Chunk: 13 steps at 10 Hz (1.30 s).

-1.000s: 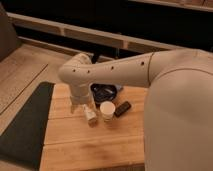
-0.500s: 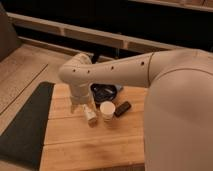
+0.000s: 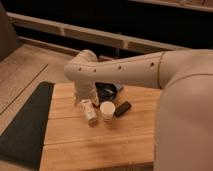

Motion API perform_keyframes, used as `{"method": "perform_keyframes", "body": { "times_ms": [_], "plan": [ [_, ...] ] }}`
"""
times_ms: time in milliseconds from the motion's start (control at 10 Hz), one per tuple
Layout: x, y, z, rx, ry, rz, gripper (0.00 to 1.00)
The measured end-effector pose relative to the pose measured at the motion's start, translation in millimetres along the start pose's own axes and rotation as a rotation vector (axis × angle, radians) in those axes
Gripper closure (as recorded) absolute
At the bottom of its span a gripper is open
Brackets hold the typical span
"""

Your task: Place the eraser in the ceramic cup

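Wooden planks (image 3: 90, 145) bear blocky eraser (image 3: 122, 108) beside cylindrical ceramic cup (image 3: 107, 111); hand (image 3: 86, 102) gapes empty over cream bottle (image 3: 90, 115).

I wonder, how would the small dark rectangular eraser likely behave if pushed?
The small dark rectangular eraser lies flat, so it probably slides rather than rolls. Being small, it is likely light. The claw hangs on the other side of the small white ceramic cup beside it.

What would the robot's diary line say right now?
eraser: on wooden table, beside ceramic cup | gripper: high, by cream bottle, near cup | eraser not yet grasped
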Motion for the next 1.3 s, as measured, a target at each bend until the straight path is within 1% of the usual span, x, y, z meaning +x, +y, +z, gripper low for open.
{"method": "perform_keyframes", "body": {
  "times_ms": [100,200,300,500,700,800,900,1000,1100,1200,1300],
  "plan": [
    [-10,-15,-13,-0.013,-0.062,0.026,0.35],
    [-19,-41,-33,-0.021,-0.141,0.077,0.35],
    [-22,-69,-53,-0.029,-0.21,0.144,0.35],
    [-22,-95,-72,-0.042,-0.273,0.22,0.35],
    [-22,-91,-72,-0.045,-0.273,0.213,0.35],
    [-23,-92,-72,-0.043,-0.274,0.218,0.35],
    [-27,-98,-70,-0.045,-0.276,0.241,0.35],
    [-36,-131,-62,-0.035,-0.277,0.332,0.35],
    [-43,-173,-54,-0.032,-0.282,0.444,0.35],
    [-48,-207,-47,-0.041,-0.29,0.542,0.35],
    [-51,-227,-42,-0.052,-0.297,0.609,0.35]
  ]
}}
